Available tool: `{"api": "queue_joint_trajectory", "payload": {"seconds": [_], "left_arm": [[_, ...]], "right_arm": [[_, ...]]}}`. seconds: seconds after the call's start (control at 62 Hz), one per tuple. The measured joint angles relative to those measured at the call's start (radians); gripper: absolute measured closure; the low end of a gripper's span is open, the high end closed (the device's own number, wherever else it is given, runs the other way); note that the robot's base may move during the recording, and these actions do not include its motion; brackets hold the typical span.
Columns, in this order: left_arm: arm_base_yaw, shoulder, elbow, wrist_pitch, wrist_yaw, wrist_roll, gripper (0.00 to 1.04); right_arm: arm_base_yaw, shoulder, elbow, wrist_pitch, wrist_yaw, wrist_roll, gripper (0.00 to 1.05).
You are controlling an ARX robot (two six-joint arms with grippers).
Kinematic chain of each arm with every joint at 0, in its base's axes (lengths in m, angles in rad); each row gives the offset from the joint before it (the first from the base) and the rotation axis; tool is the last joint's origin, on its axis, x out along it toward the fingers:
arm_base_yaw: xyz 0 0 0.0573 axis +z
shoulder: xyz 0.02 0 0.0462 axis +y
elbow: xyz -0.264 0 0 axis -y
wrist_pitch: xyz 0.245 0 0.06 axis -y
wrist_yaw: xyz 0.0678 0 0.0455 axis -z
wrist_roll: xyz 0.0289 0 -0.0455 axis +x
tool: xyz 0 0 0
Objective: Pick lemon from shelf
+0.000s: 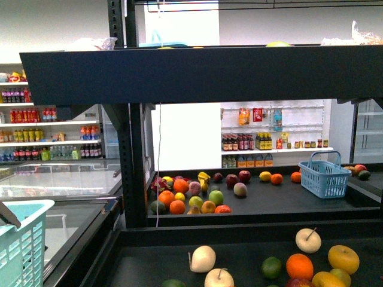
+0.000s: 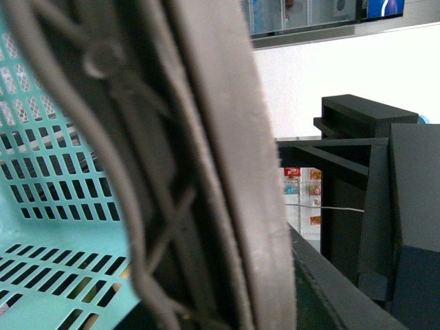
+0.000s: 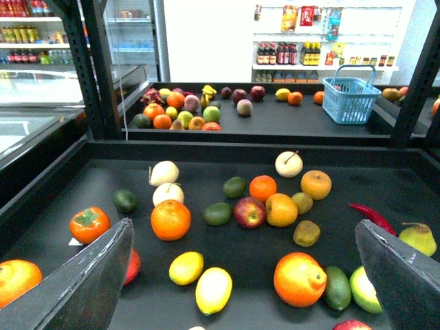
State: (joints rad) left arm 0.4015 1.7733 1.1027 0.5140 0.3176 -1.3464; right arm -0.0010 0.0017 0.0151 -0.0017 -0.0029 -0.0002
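Right wrist view: the right gripper [image 3: 243,227] hangs over the near tray of the black metal multi-tier shelf [image 3: 240,150]. Its two dark grey fingers [image 3: 89,275] are spread wide, with nothing between them but open air and the fruit below.

Lemon: the bright yellow, smooth oval lemon [image 3: 214,290] lies on its side on the dark tray floor, in the gap between the two fingers and clear of both. A smaller, slightly deeper yellow oval fruit [image 3: 186,267] sits just beside it, touching or nearly so; I cannot tell which. A round orange [image 3: 170,219] lies further back on the tray. A larger orange with a dimpled end [image 3: 300,278] lies near the lemon on its other side, next to a dark green oval fruit [image 3: 337,287]. A red apple [image 3: 249,212] sits mid-tray.

Front view: the upper shelf tray spans the picture overhead. A rear tray carries more fruit and a light blue plastic basket [image 1: 324,175]. A teal plastic slotted basket [image 1: 21,251] stands at the lower left. The lemon does not show in this view.

Left wrist view: the left gripper [image 2: 206,179] holds the teal basket's handle, which shows as a blurred grey bulk close to the lens, right against the teal basket's wall.
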Motion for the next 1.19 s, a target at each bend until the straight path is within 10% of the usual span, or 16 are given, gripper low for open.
{"api": "queue_joint_trajectory", "payload": {"seconds": [0.532, 0.709, 1.193], "left_arm": [[-0.064, -0.167, -0.058, -0.037, 0.306, 0.220, 0.93], [-0.208, -0.222, -0.060, -0.078, 0.464, 0.353, 0.97], [-0.522, -0.063, -0.039, -0.084, 0.468, 0.477, 0.98]], "right_arm": [[0.000, 0.000, 0.000, 0.000, 0.000, 0.000, 0.07], [0.000, 0.000, 0.000, 0.000, 0.000, 0.000, 0.07], [0.000, 0.000, 0.000, 0.000, 0.000, 0.000, 0.07]]}}
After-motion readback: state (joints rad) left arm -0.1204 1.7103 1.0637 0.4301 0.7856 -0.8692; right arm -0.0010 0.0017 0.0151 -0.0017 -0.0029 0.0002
